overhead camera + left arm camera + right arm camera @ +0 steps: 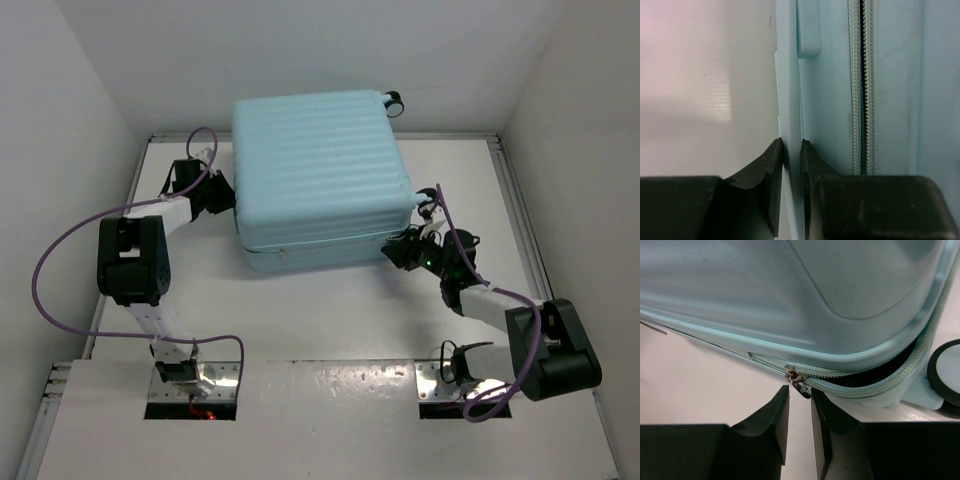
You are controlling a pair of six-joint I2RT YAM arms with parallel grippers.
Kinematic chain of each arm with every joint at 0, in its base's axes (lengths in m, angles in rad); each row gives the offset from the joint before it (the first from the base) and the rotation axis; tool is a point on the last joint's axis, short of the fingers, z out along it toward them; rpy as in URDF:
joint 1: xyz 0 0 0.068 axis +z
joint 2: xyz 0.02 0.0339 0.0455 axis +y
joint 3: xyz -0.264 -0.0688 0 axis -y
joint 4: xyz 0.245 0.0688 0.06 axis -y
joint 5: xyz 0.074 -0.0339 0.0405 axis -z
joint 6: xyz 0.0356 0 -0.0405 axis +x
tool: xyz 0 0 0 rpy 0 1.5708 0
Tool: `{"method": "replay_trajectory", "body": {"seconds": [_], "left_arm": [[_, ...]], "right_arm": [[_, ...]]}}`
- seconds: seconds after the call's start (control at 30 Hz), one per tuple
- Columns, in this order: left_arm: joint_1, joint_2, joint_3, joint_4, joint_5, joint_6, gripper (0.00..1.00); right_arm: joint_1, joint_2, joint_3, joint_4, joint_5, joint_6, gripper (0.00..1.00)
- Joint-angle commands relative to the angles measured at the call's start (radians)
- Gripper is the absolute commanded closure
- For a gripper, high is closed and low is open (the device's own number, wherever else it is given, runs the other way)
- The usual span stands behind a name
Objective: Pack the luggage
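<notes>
Left jaws pinch luggage (890,100) edge, right jaws alongside.

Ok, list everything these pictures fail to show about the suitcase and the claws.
- Contents of the luggage: top view, the closed shell covers them.
- Whether the right claw holds the zipper pull: right wrist view, the pull sits at the fingertips, contact unclear.
- Which thin pale edge the left claw pinches: left wrist view is too close; top view, too small.
- Wheel: right wrist view, cut off by the right edge.
</notes>
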Motion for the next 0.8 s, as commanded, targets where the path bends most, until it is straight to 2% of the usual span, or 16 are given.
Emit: {"method": "replay_trajectory", "body": {"seconds": [0.0,0.13,0.37,0.77], "left_arm": [[0.009,0.046,-0.063,-0.192,-0.026,0.044,1.00],[0.009,0.046,-0.072,-0.192,-0.026,0.044,1.00],[0.009,0.046,-0.081,-0.192,-0.035,0.044,1.00],[0.070,0.028,-0.091,-0.225,-0.044,0.072,1.00]], "right_arm": [[0.025,0.008,0.065,0.123,0.034,-0.003,0.75],[0.042,0.009,0.077,0.132,0.081,-0.003,0.78],[0.054,-0.020,0.087,0.128,0.176,-0.001,0.99],[0.016,-0.164,0.041,-0.067,0.317,-0.064,1.00]]}}
